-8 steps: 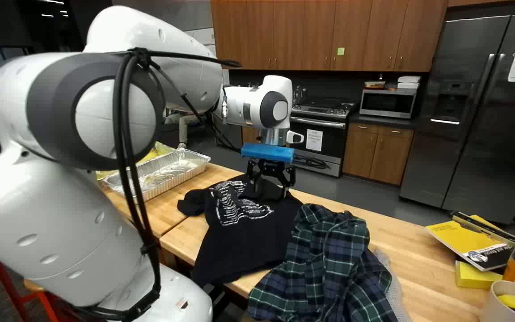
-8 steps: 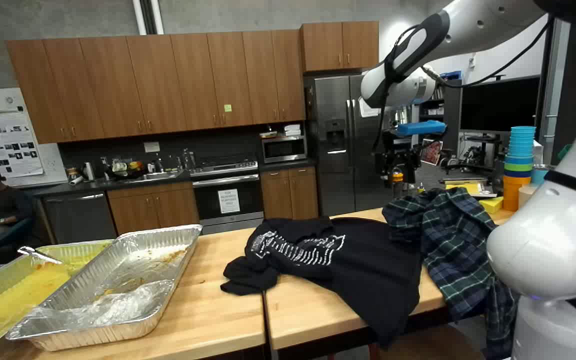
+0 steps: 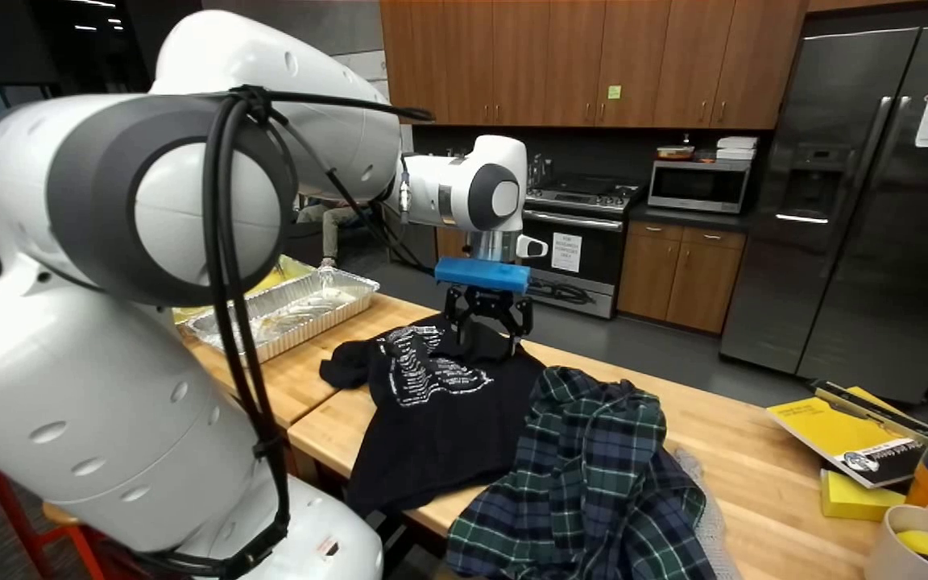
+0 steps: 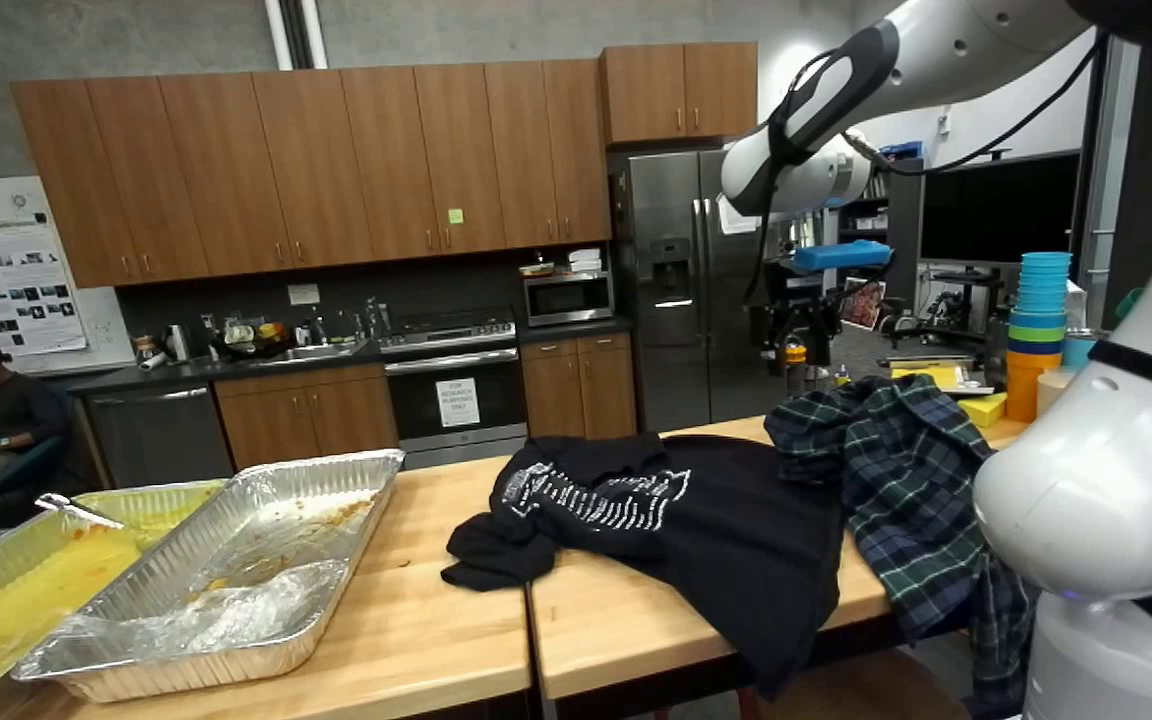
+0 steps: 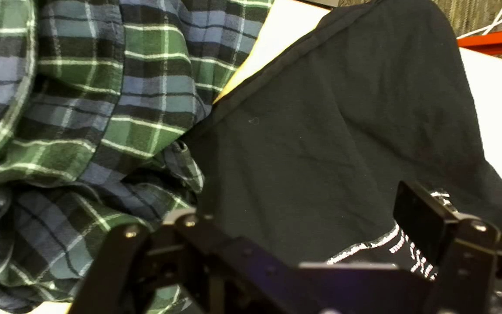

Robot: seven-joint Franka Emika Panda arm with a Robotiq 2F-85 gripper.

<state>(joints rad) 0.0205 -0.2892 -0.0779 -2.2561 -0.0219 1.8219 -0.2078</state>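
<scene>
My gripper (image 3: pixel 486 337) is open and empty, pointing down over the far part of a black T-shirt (image 3: pixel 448 443) with a white print. In an exterior view the gripper (image 4: pixel 794 350) hangs above and beyond the shirt (image 4: pixel 736 520), apart from the cloth. In the wrist view the spread fingers (image 5: pixel 299 222) show over the black shirt (image 5: pixel 299 148), one near its white print. A green and navy plaid shirt (image 3: pixel 593 475) lies crumpled beside the black shirt and partly overlaps its edge. It also shows in the wrist view (image 5: pixel 146 87) to the left.
Both shirts lie on a wooden table (image 3: pixel 730 435) and hang over its near edge. Foil trays (image 4: pixel 336 560) stand at one end. Yellow books (image 3: pixel 843 431), stacked coloured cups (image 4: pixel 1039 310) and a cream cup (image 3: pixel 899 540) stand at the other end.
</scene>
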